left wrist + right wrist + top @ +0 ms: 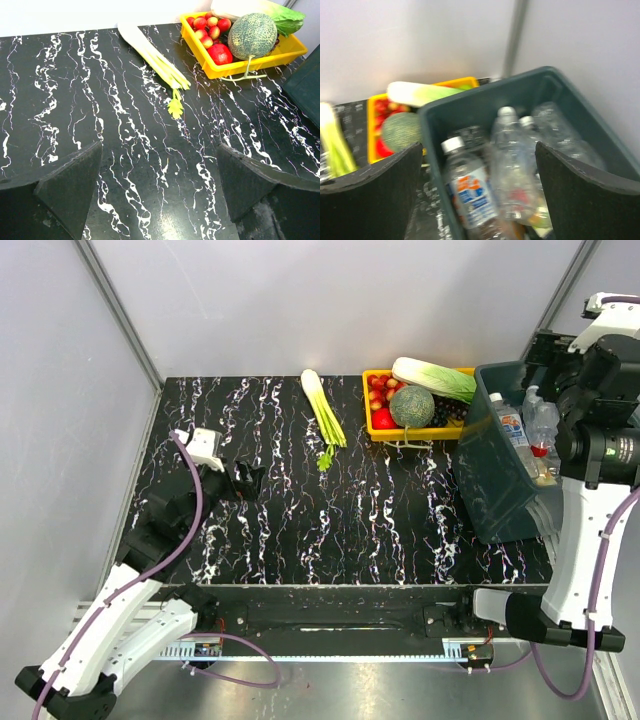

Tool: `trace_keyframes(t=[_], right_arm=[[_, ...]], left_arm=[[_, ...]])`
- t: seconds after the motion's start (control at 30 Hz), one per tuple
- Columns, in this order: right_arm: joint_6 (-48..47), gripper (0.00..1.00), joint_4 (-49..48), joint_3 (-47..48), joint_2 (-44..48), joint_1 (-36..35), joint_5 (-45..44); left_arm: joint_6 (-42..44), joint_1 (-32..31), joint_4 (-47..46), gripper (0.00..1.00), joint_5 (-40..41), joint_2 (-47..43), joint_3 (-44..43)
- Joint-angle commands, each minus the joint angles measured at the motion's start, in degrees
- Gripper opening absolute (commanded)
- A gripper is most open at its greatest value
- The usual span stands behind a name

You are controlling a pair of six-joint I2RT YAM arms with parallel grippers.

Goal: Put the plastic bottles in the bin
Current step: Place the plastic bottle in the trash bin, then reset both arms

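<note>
The bin point(490, 490), a dark teal tub, stands at the table's right edge. Several plastic bottles lie inside it: one with a white cap and a blue and orange label point(470, 192), and clear ones beside it point(512, 175). From above, the labelled bottle point(510, 425) leans on the bin's left wall. My right gripper point(479, 190) hangs open over the bin point(485, 95), with nothing between its fingers point(380, 195); the view is blurred. My left gripper point(160, 185) is open and empty, high over the left part of the table point(243, 480).
A celery stalk point(322, 410) lies at the back centre of the black marbled table. A yellow tray point(372, 425) with a melon point(411, 406), red fruit and a cabbage sits just left of the bin. Grey walls close in the back and sides.
</note>
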State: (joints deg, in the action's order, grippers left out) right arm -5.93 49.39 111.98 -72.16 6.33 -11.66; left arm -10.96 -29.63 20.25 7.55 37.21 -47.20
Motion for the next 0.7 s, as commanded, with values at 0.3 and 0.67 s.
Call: trace_keyframes(t=[0.3, 0.67], right_arm=[[27.7, 1.0, -21.1, -26.0, 10.7, -4.8, 44.8], [34.4, 0.99, -29.8, -43.6, 14.8, -21.0, 41.1]], left_arm=[[0.2, -0.2, -3.3, 0.99, -0.3, -0.8, 0.0], [0.3, 0.0, -4.0, 0.99, -0.2, -2.6, 0.4]])
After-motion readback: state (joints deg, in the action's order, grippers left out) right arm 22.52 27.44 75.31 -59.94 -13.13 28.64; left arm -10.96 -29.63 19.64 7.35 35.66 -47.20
